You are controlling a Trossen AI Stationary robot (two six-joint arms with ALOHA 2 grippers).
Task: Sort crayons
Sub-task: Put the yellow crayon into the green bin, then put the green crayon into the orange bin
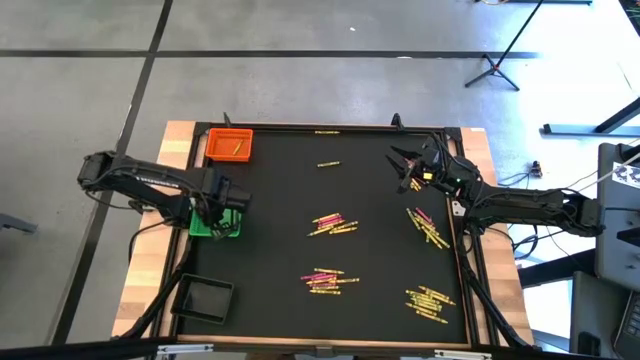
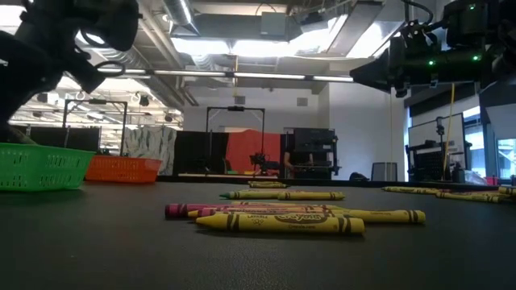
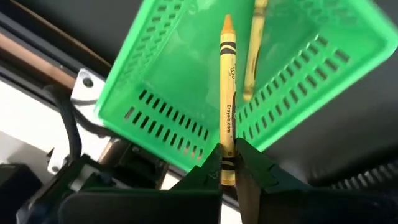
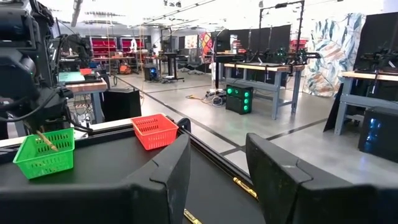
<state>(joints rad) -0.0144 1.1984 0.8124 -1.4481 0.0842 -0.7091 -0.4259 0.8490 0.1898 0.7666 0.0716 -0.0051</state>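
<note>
Left gripper (image 3: 229, 167) hangs over the green basket (image 1: 216, 224) at the table's left edge, fingers pinched tight on the lower end of a gold-yellow crayon (image 3: 227, 99), tip aimed into the basket. One yellowish crayon (image 3: 253, 53) already lies inside the basket against its slotted wall.

Right gripper (image 1: 408, 163) is raised over the far right of the black mat (image 1: 380, 260), fingers (image 4: 163, 175) parted with nothing between them.

Orange tray (image 1: 229, 144) at far left corner holds one crayon (image 1: 236, 149). Black tray (image 1: 203, 299) at near left corner.

Loose crayons on the mat: two separate yellow ones (image 1: 329, 164) far centre; mixed yellow and pink clusters at centre (image 1: 333, 224), near centre (image 1: 329, 281) and right (image 1: 428, 227); an all-yellow cluster near right (image 1: 430, 303).
</note>
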